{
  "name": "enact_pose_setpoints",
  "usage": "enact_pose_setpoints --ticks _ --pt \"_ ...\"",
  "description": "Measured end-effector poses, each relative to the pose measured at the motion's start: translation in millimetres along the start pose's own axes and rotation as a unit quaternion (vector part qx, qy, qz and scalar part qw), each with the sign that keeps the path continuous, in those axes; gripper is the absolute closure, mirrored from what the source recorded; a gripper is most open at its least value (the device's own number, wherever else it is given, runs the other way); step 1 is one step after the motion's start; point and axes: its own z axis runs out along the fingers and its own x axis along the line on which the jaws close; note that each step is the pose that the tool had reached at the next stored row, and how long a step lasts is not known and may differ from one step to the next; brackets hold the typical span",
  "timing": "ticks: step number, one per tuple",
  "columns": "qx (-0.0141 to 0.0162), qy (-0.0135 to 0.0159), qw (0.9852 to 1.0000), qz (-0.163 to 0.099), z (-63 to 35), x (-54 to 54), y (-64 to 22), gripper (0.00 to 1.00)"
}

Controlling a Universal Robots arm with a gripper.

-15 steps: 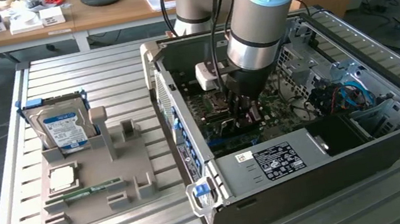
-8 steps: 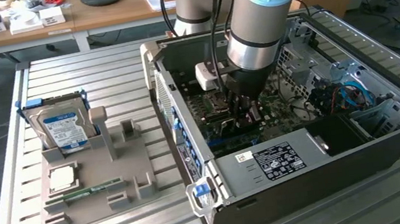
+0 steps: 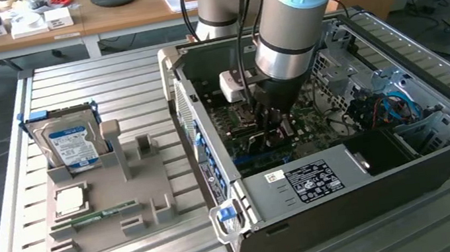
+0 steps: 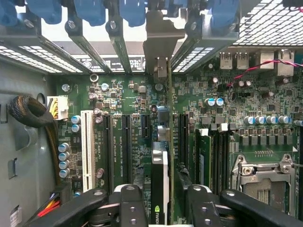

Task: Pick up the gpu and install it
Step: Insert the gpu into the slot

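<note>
The gpu is seen edge-on in the wrist view, standing upright over the green motherboard between black expansion slots. Its silver end bracket reaches the case's rear slot openings. My gripper is part open around the gpu, one black finger on each side of the card. In the exterior view the arm reaches down into the open computer case, and my gripper is low over the motherboard in the middle of the case. Whether the card's edge sits in a slot is hidden.
On the exterior view's left, a grey fixture holds a blue-labelled hard drive, a processor chip and a narrow memory stick. Inside the case are a power supply, a processor socket, a white slot and a cable bundle.
</note>
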Motion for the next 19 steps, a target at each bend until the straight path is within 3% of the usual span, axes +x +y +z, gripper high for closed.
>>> enact_pose_setpoints --ticks 8,19 --pt "-0.0001 0.0001 1.0000 0.000 -15.4 -1.0 0.4 0.60" --pt "0.0000 0.0000 1.0000 0.000 -15.7 -2.6 0.5 0.60"
